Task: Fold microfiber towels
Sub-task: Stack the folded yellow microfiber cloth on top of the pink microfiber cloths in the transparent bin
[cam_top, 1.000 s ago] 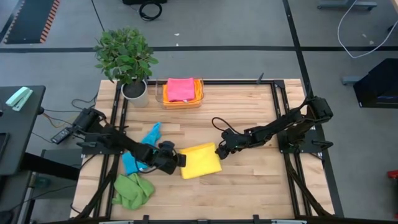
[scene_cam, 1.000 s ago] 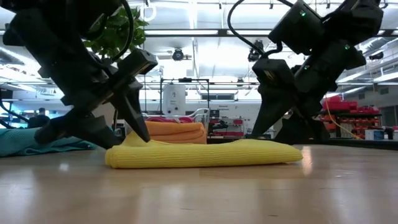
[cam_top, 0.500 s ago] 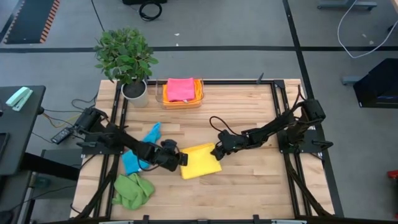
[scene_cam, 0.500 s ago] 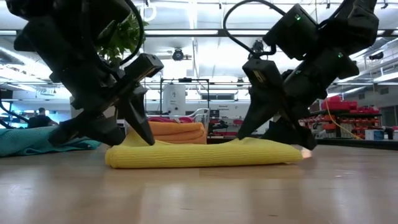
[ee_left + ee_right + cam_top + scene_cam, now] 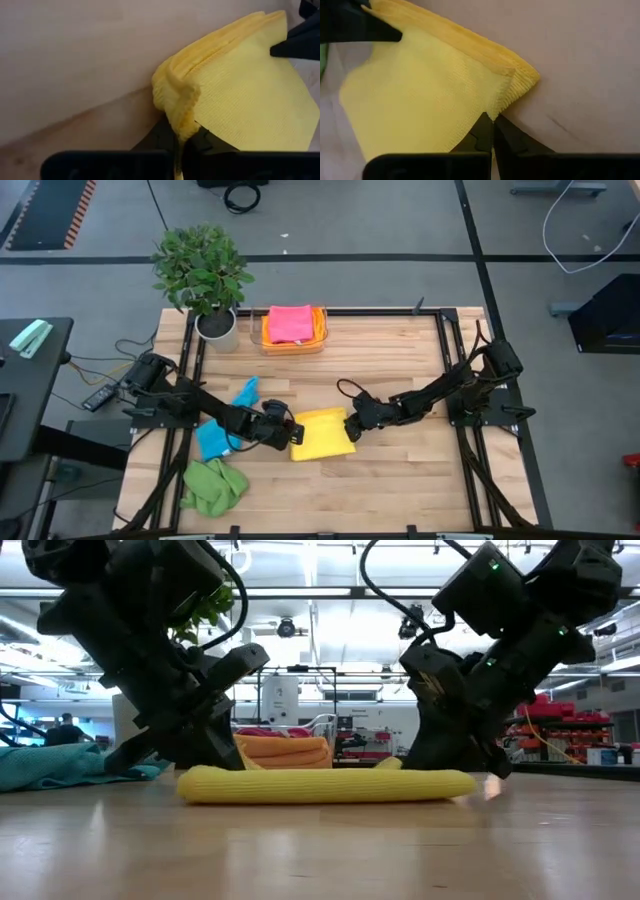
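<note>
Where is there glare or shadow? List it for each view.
High view: even light, and the yellow towel casts hardly any shadow. Low view: bright ceiling lights behind turn the left gripper and right gripper into dark silhouettes, and there is a soft sheen on the table. Wrist views: towel evenly lit, fingers dark against it.

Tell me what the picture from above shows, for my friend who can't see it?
Two robot arms pinch a folded yellow towel on a wooden table, left gripper and right gripper at opposite edges. Blue towel and green towel lie nearby.
</note>
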`<state>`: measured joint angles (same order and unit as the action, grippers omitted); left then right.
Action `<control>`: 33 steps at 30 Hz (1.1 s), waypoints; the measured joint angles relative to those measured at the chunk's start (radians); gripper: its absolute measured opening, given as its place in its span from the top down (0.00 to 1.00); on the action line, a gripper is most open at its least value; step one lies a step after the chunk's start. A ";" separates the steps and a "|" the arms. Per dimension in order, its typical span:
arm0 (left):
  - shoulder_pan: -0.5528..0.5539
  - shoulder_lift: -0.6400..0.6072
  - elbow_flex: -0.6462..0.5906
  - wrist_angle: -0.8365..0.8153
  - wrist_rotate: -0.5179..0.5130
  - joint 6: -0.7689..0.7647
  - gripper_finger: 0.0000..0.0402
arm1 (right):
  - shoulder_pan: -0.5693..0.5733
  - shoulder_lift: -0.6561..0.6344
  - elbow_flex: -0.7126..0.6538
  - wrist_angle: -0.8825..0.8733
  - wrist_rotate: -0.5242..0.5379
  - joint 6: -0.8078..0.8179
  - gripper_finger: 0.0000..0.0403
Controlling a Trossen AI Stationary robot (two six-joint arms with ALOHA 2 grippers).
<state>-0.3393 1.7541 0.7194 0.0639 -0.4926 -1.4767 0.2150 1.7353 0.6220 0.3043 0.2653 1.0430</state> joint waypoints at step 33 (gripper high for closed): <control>0.347 -0.590 -0.002 -0.309 -0.107 0.528 0.98 | -0.380 -0.184 0.412 -0.260 -0.047 -0.406 0.99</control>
<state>0.0080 1.1639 0.7175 -0.2451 -0.5995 -0.9482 -0.1651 1.5511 1.0343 0.0446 0.2181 0.6373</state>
